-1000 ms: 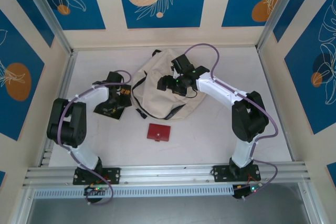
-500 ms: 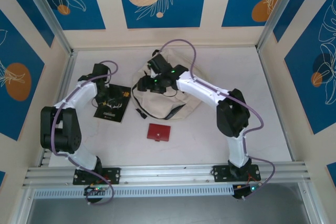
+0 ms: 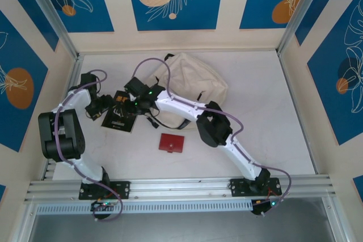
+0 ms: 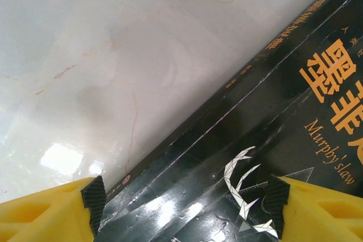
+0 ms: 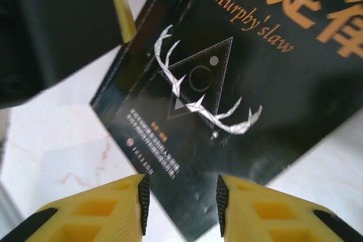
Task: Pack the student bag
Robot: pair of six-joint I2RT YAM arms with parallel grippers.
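Note:
The student bag (image 3: 190,77) lies cream and slumped at the back middle of the table, its black straps (image 3: 170,122) trailing toward the front. Left of it a black book (image 3: 120,118) with orange lettering lies flat. My left gripper (image 3: 101,107) is at the book's left edge. In the left wrist view it (image 4: 186,202) stands open, its pads wide apart over the book's spine (image 4: 227,134). My right gripper (image 3: 131,106) hangs over the book's right part. In the right wrist view it (image 5: 181,199) is open with a narrow gap above the book's corner (image 5: 215,111), gripping nothing.
A red wallet (image 3: 171,143) lies on the table in front of the bag. The right arm (image 3: 212,123) stretches across the bag's front edge. Aluminium frame rails (image 3: 68,92) border the table on the left. The left gripper's yellow finger (image 5: 122,12) shows blurred close by in the right wrist view.
The right arm has swung left from the bag to the book, its jaws narrowing. The left gripper has slid left from above the book to its left edge.

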